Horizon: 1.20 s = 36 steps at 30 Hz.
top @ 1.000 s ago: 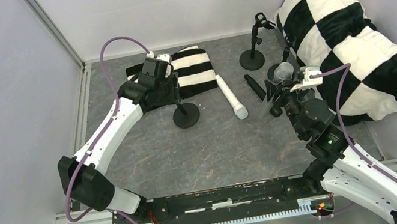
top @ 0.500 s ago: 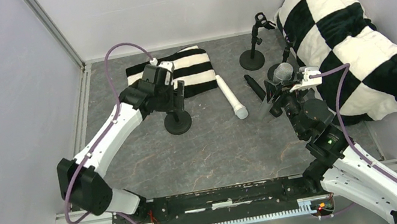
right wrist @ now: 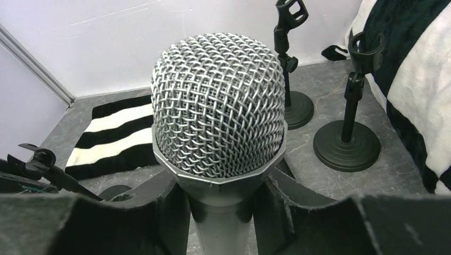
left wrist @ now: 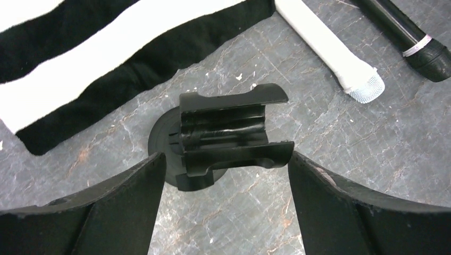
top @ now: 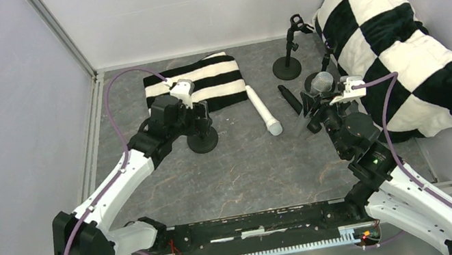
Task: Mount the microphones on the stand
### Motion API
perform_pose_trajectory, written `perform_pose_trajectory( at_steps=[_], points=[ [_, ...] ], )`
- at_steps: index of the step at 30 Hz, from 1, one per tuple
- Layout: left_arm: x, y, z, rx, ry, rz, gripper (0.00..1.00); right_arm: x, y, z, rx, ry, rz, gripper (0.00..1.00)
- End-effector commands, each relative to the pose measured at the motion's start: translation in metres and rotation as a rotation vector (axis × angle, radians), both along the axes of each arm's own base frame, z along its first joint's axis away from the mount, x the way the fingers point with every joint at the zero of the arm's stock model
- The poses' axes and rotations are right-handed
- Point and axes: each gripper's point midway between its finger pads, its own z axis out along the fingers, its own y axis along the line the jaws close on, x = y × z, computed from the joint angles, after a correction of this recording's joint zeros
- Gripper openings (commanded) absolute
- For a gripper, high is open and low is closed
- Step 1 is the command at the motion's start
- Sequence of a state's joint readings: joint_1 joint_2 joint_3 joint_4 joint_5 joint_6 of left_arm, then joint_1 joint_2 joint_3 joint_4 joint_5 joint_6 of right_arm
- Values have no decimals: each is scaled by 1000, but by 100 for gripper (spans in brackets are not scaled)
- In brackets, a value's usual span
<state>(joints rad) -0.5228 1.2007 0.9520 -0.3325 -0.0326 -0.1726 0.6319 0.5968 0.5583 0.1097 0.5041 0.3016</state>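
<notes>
The silver-grey microphone (right wrist: 218,106) is standing upright at 3 o'clock, clamped in the right claw (right wrist: 220,196). The white microphone (top: 263,110) and black microphone (top: 290,99) are lying mid-tabletop (top: 250,165). The left claw (left wrist: 226,159), fingers apart, is flanking the 9 o'clock stand (top: 202,140). No microphone is sitting clipped yet.

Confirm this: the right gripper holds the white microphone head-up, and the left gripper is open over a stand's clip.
Wrong microphone. The right wrist view shows the right gripper shut on the silver-grey microphone; the white microphone lies on the table. The rest stands.
</notes>
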Motion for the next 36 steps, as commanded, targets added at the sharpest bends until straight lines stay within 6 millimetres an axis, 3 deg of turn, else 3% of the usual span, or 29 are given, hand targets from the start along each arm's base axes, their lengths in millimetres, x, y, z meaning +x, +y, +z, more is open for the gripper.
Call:
perform_pose_trajectory(
  at_steps=[1, 12, 19, 25, 29, 36],
  points=[
    [19, -8, 28, -37, -209, -56, 88, -2, 0, 16, 27, -40, 8, 0],
    [30, -1, 20, -29, -306, -8, 64, -4, -2, 16, 5, -40, 12, 0],
    [35, -7, 14, -21, -300, -32, 50, -4, -2, 16, 2, -41, 11, 0],
    [28, -24, 22, -106, -281, -93, 41, -4, -2, 16, 2, -39, 12, 0],
    [23, -34, 32, -211, -244, -79, 38, -4, -2, 15, 6, -38, 10, 0],
    [20, -35, 43, -299, -180, 99, 36, -4, 0, 14, 10, -32, 16, 0]
  ],
)
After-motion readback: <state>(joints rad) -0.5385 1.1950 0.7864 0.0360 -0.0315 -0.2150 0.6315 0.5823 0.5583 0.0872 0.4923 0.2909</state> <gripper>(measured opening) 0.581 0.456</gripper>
